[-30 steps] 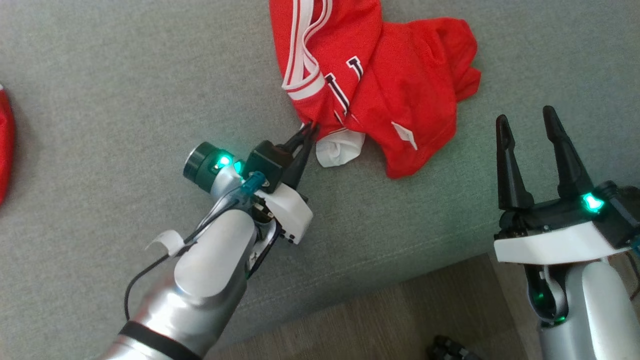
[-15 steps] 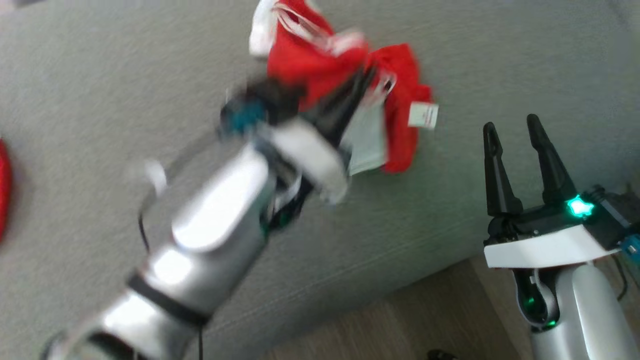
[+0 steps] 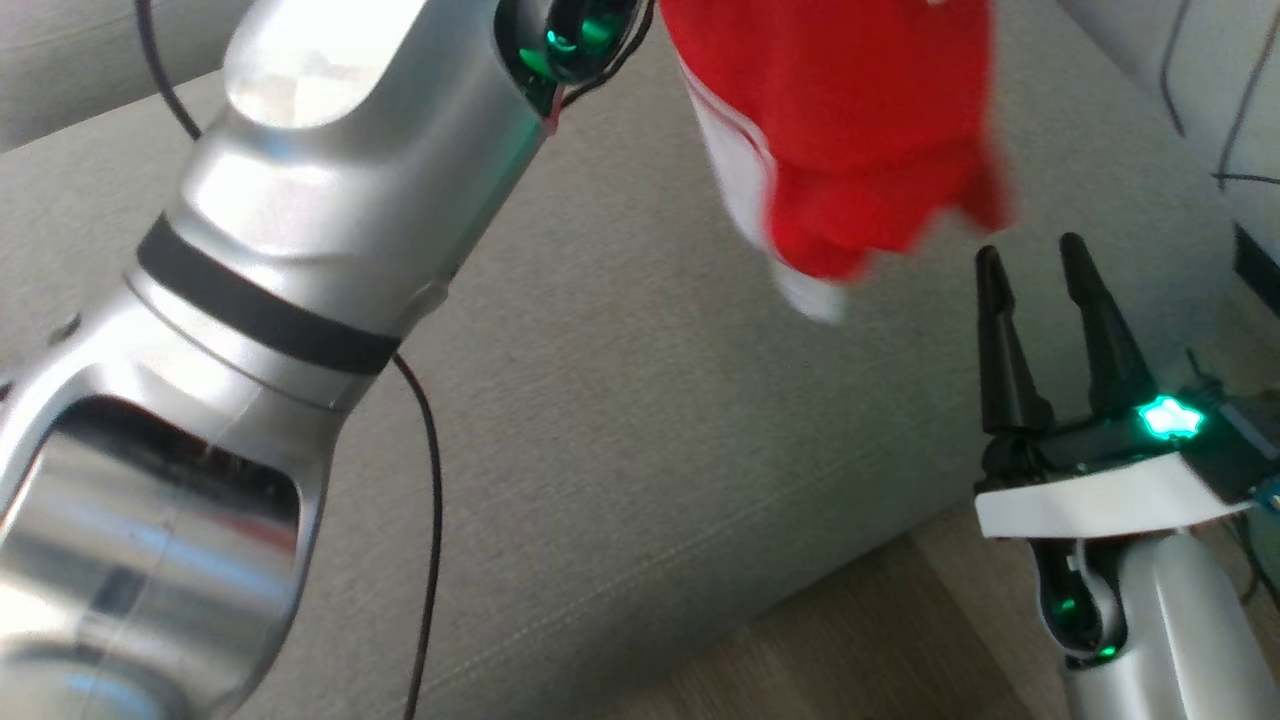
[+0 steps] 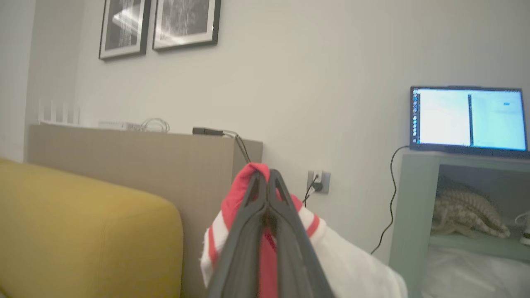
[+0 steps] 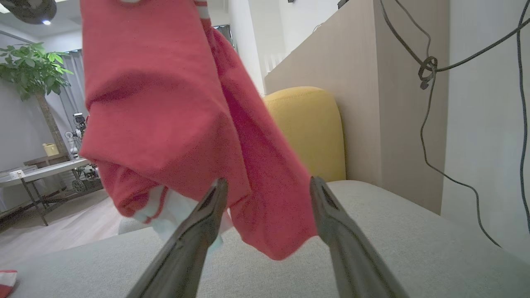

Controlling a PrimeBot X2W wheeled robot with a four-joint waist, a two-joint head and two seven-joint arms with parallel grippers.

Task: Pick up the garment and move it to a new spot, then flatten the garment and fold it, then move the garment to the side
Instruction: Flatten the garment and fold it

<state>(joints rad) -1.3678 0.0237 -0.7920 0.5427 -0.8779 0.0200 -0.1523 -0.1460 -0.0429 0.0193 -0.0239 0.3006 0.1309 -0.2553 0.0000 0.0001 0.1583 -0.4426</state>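
Nearest you, the right claw stands idle at the right edge of the grey sofa seat. Its fingers are well apart and hold nothing.

Change noted: a second ago the red jersey lay crumpled on that seat, with the left claw nipping its near edge. It now hangs clear of the cushion, bunched and blurred with swing, just beyond the right claw's tips. The left claw is pressed together on a fold of red cloth and white striped trim. The left forearm is raised high across the head view.

Judgement: your pick-up is achieved and the carry to a new spot appears under way; flattening and folding remain. A single pinch leaves the cloth bunched, so expect it to land crumpled.

Surface: grey fabric with a stitched seam, and wooden floor along its near edge. Farther off are a yellow cushion, a laptop on a shelf unit, and framed pictures on the far wall.
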